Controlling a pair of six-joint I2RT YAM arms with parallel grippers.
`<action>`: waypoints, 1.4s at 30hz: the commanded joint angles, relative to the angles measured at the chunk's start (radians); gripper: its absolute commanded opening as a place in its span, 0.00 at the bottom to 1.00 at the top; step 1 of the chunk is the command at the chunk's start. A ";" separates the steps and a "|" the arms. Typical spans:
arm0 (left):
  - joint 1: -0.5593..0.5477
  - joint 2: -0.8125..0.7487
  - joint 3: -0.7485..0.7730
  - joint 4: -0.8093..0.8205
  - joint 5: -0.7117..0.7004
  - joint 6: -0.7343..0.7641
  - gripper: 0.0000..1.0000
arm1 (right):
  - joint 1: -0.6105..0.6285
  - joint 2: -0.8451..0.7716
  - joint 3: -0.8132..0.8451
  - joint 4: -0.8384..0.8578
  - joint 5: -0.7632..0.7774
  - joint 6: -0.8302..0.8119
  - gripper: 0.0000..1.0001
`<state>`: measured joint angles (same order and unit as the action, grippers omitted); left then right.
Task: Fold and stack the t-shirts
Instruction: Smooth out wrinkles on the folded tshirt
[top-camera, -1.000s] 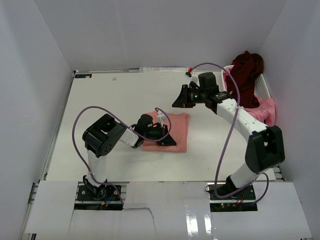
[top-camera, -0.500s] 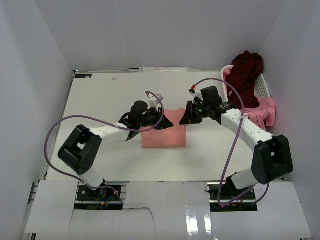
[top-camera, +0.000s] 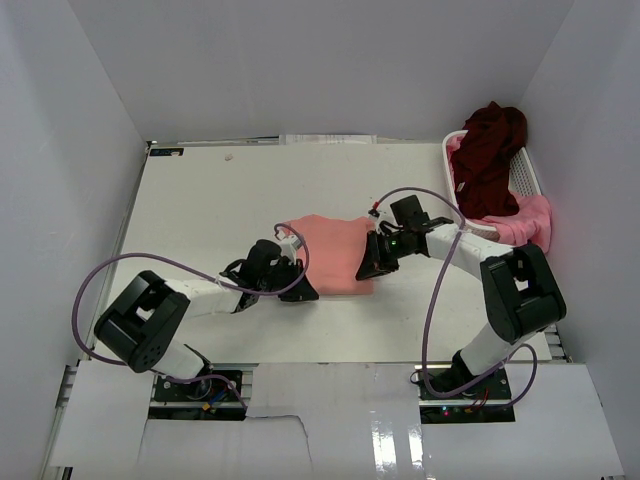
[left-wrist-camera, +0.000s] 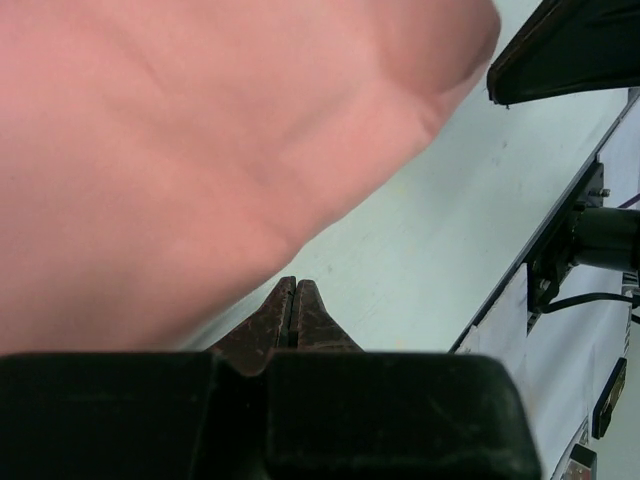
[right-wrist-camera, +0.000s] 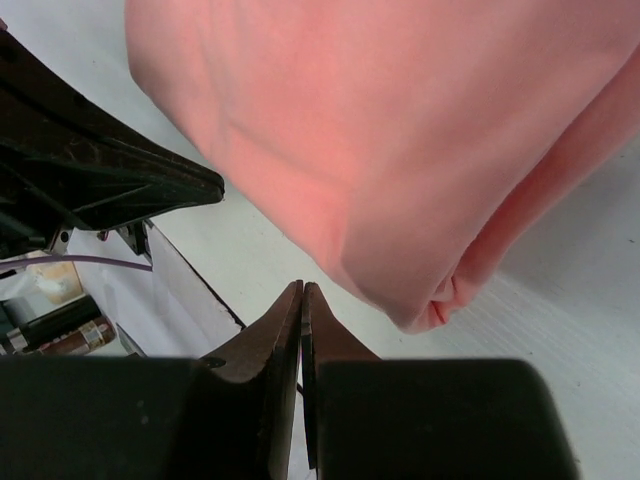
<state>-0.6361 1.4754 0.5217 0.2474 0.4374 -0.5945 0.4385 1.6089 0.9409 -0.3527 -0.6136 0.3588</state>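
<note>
white table (top-camera: 200, 200) bears folded salmon-pink t-shirt (top-camera: 335, 250)

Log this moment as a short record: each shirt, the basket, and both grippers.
salmon shirt: folded, lying flat on the table, between the two grippers
maroon shirt: bunched, draped over the basket
bright pink shirt: hanging over the basket's near end
left gripper: shut, holding nothing, at the salmon shirt's near left edge
right gripper: shut, holding nothing, at the salmon shirt's near right corner
stack: not begun; only one shirt is on the table
</note>
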 joint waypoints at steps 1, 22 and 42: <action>0.009 -0.043 -0.012 0.029 -0.014 -0.004 0.00 | 0.006 0.005 -0.020 0.047 -0.054 -0.001 0.08; 0.108 -0.095 -0.051 0.043 0.001 -0.011 0.00 | -0.017 0.198 -0.109 0.087 0.117 -0.024 0.08; 0.182 -0.184 0.273 -0.469 -0.345 -0.070 0.70 | -0.018 -0.098 0.105 -0.175 0.110 -0.041 0.50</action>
<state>-0.4572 1.2972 0.6991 -0.0746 0.1982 -0.6563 0.4255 1.5623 0.9905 -0.4603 -0.5056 0.3321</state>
